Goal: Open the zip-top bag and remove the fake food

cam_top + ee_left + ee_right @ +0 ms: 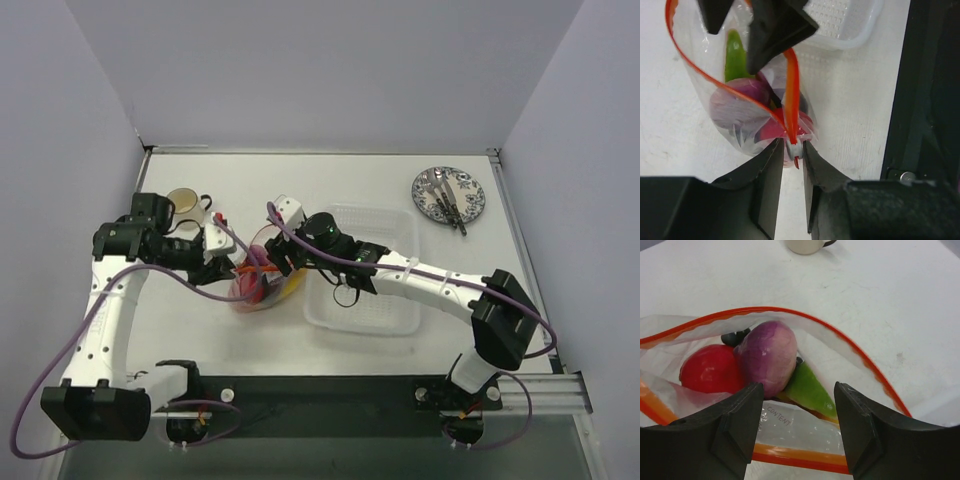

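Note:
The zip-top bag [262, 283] lies on the table between my arms, its red-orange zip strip [700, 75] spread into an open loop. My left gripper [793, 148] is slightly open at the grey slider end of the zip at the bag's corner; it also shows in the top view [224, 263]. My right gripper [797, 392] is open and empty, its fingers [775, 30] poised over the open mouth. Inside the bag lies fake food: a purple onion [767, 356], a red tomato [710, 369], a green-rinded slice [810, 387] and dark grapes [735, 336].
A rigid clear tray [375, 300] lies right of the bag, under my right arm. A cream mug [185, 206] stands behind my left gripper. A patterned plate [470, 195] with cutlery sits at the back right. Walls enclose the table on three sides.

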Robot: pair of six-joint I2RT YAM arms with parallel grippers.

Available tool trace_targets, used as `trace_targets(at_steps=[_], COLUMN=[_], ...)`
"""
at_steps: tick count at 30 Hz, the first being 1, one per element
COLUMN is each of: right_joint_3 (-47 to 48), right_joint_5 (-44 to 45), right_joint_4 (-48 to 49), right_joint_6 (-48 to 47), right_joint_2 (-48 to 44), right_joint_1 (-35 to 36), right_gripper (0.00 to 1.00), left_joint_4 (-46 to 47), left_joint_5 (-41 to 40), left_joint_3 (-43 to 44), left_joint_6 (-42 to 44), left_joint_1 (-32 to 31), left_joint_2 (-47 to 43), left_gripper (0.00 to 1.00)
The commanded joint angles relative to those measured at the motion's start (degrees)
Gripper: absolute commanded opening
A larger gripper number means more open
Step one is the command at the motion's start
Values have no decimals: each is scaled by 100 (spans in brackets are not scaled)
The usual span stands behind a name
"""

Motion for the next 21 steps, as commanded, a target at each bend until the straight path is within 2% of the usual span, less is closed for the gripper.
trace_targets(at_steps=[1,2,3,5,6,7,8,10,14,21], right_joint_3=[-343,-544,-659,-957,-1046,-1126,-1292,-1398,-1565,-1724], right_joint_5=[392,437,489,604,622,630,805,955,1105,1579], right_joint_4=[-380,-494,-547,-678,-731,-836,-890,-1047,-1303,-1365], right_joint_6=[46,63,72,186,273,292,292,292,432,538], right_joint_2=[-362,-433,-512,-758,-924,-1004,-1083,-1259,-1383,-1208], right_joint_1=[381,434,504,689,837,908,987,1181,1383,1656], right_gripper=[58,58,56,54,54,54,53,53,53,61], left_joint_4=[-461,-335,-212,166,437,561,658,861,1510,2266], left_joint_5=[118,188,336,426,408,408,408,513,331,-452], left_joint_3=[443,478,478,487,479,478,461,452,286,-163], left_joint_6=[-1006,-1051,-1147,-1358,-1472,-1595,-1736,-1859,-2369,-2511], left_joint_1=[426,811,963,1183,1210,1210,1210,1184,650,-300], left_joint_2=[419,507,664,928,1016,1104,1288,1465,1956,2634], left_gripper=[38,40,48,51,76,79,92,97,97,94])
